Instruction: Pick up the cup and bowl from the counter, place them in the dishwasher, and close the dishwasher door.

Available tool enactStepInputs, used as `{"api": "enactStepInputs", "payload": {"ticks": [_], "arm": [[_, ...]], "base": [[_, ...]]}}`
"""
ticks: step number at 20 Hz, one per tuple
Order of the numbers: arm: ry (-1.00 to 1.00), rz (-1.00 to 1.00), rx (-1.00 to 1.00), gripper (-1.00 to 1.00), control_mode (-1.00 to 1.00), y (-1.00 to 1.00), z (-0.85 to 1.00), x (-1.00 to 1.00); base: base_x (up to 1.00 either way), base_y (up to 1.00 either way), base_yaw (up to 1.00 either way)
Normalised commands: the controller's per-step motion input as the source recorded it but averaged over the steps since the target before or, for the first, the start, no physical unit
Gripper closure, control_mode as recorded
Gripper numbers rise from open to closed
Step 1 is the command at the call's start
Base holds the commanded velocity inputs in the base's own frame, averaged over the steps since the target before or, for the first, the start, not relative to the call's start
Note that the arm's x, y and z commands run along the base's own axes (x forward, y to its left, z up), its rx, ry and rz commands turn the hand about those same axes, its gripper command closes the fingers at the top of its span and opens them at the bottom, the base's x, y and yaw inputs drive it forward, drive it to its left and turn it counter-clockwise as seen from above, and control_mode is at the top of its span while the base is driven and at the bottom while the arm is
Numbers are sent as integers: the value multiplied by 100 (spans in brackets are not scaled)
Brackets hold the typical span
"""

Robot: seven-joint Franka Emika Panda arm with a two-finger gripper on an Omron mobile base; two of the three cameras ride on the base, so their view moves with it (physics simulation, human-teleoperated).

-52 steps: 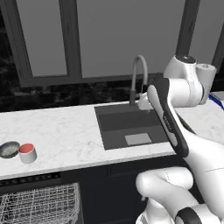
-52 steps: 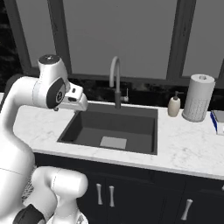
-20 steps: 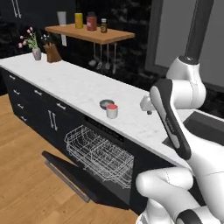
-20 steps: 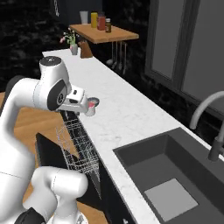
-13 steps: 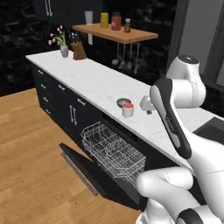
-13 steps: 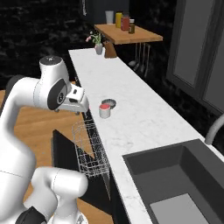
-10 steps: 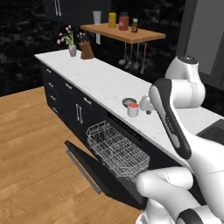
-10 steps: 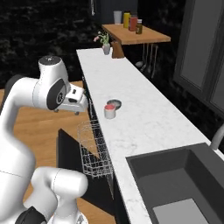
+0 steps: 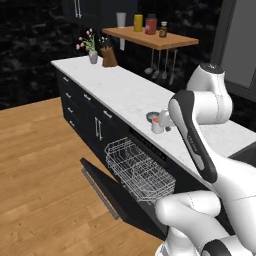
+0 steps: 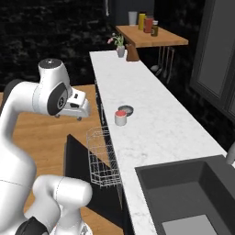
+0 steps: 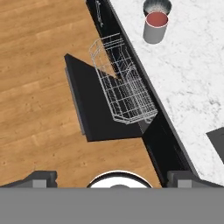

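Hand view, red-topped cup (image 11: 155,27) beside bowl (image 11: 157,6), wire rack (image 11: 123,85) bare

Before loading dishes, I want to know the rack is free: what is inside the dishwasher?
The dishwasher holds a pulled-out silver wire rack with no dishes visible in it. The cavity behind the rack is dark and cannot be seen.

1. Bare worktop (image 10: 151,114) lies open on all sides of the cup (image 10: 120,118) except behind, where the bowl (image 10: 125,110) touches it.
2. Below the cup, the pulled-out rack (image 11: 122,83) and lowered door (image 11: 94,103) block the floor.
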Motion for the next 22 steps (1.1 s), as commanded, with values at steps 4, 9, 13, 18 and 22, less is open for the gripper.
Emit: {"api": "enactStepInputs", "payload": {"ticks": [4,9,13,18,22], "arm": [[0,0,0,-100,100,0,0,0],[0,0,0,-100,100,0,0,0],[2,0,0,-100,-100,-35,0,26],[7,9,-4,-100,-100,-74,-2,89],[18,10,-15,-100,-100,-57,-38,100]], "base": [[-18,-5,2],[-9,-10,0],[0,-12,0],[0,0,0],[0,0,0]]}}
